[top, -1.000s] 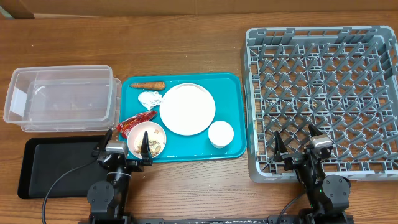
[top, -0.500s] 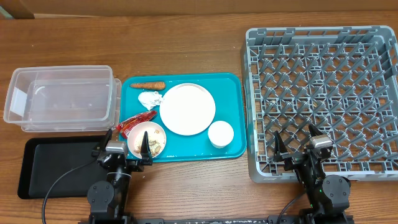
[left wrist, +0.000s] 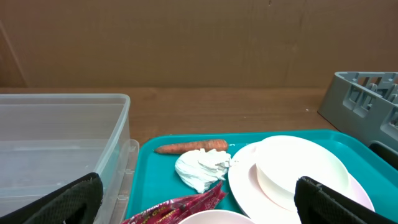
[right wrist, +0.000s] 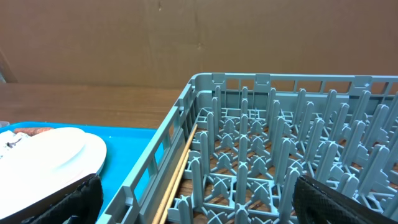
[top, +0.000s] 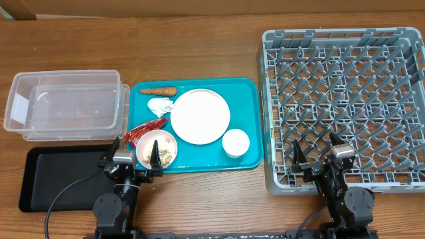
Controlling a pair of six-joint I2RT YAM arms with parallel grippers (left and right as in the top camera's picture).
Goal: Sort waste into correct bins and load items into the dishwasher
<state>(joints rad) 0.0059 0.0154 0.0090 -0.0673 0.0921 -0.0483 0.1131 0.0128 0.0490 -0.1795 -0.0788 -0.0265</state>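
Left gripper hovers with jaws fully apart and empty at the near edge of the teal rectangular serving tray, just over the small white bowl of beige food scraps. Right gripper is likewise wide open and empty, above the near left corner of the large square grey plastic dish rack. Judged from the layout, no step of the task is done: the clear rectangular plastic tub and the shallow black rectangular tray hold no waste, and the rack holds no dishes. All task items lie on the teal tray: the small orange carrot at the far edge, the crumpled white paper napkin just beside the large round white plate, the red crinkled wrapper touching the bowl, and a small round white cup near the tray's right corner. The right wrist view shows two thin pale rods, possibly chopsticks, along the rack's left wall. Nothing blocks access to either bin.
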